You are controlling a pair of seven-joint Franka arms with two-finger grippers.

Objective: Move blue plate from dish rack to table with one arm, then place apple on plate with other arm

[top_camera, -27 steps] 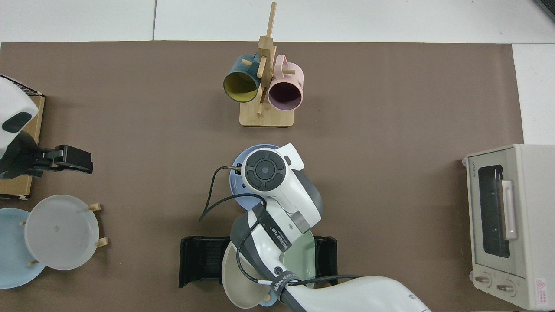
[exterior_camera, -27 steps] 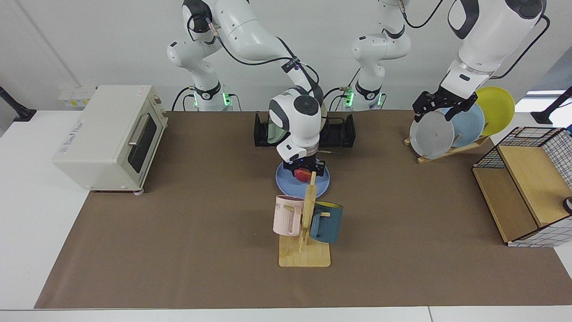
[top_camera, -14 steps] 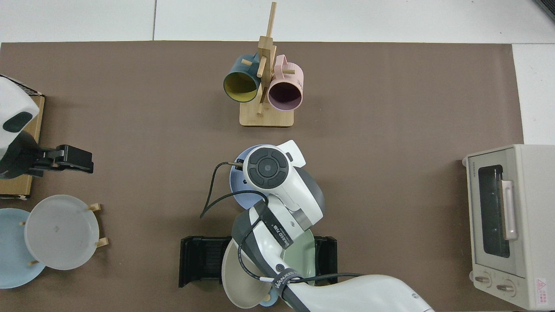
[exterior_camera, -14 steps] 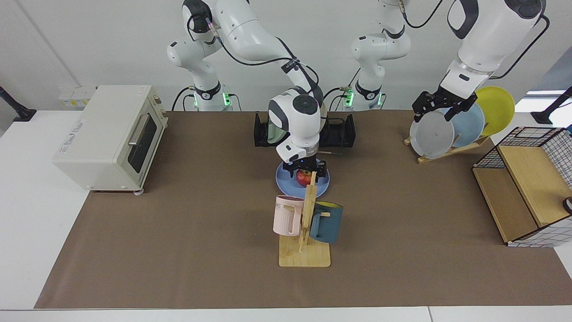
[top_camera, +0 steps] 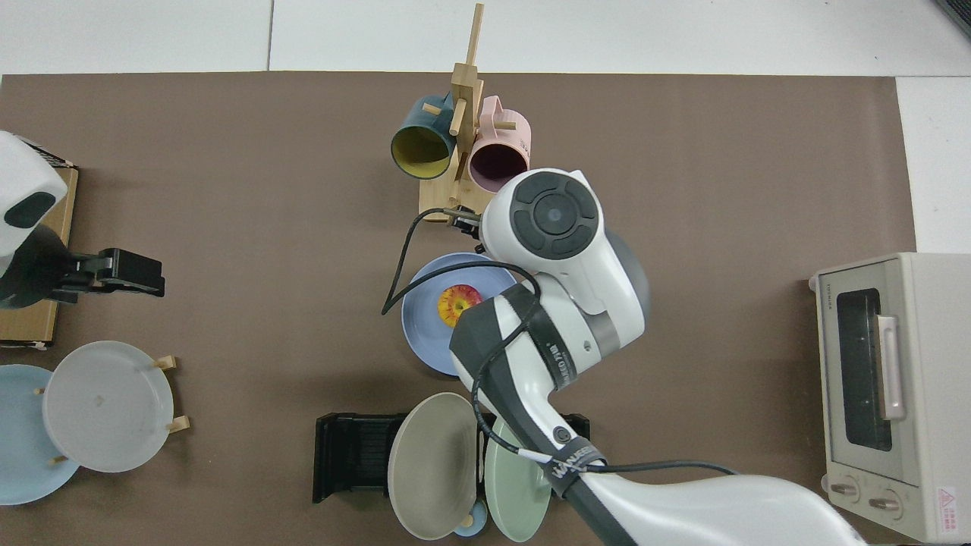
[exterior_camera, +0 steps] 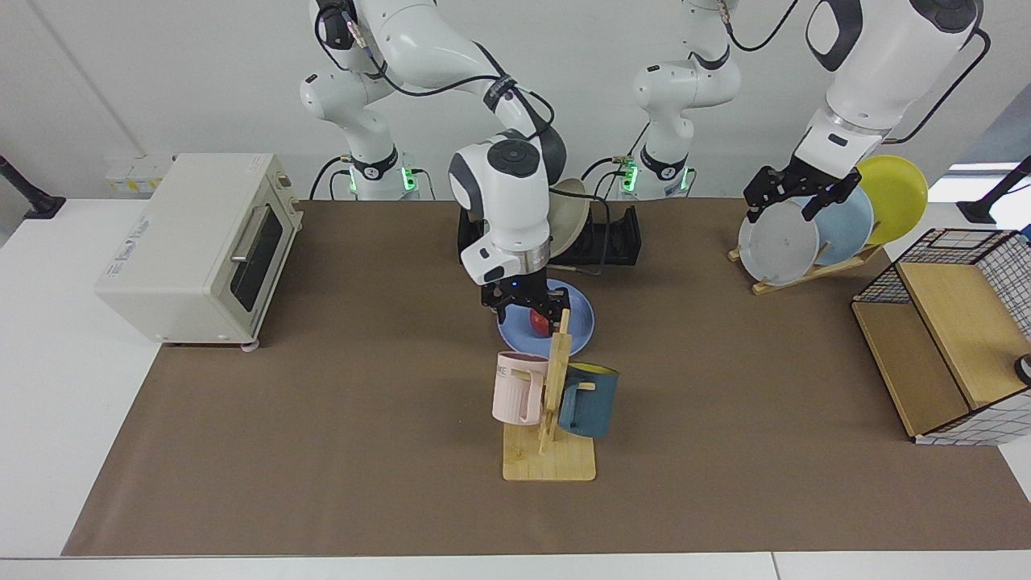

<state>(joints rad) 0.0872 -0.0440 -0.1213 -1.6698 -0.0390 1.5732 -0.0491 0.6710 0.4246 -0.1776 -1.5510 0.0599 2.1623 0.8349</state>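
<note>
Red-and-yellow apple (top_camera: 457,302) loose on the periwinkle blue plate (top_camera: 422,334)

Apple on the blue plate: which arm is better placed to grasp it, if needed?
Right. The right gripper hangs above and to one side of the apple on the blue plate; the left gripper is far off, at the wooden plate stand.
</note>
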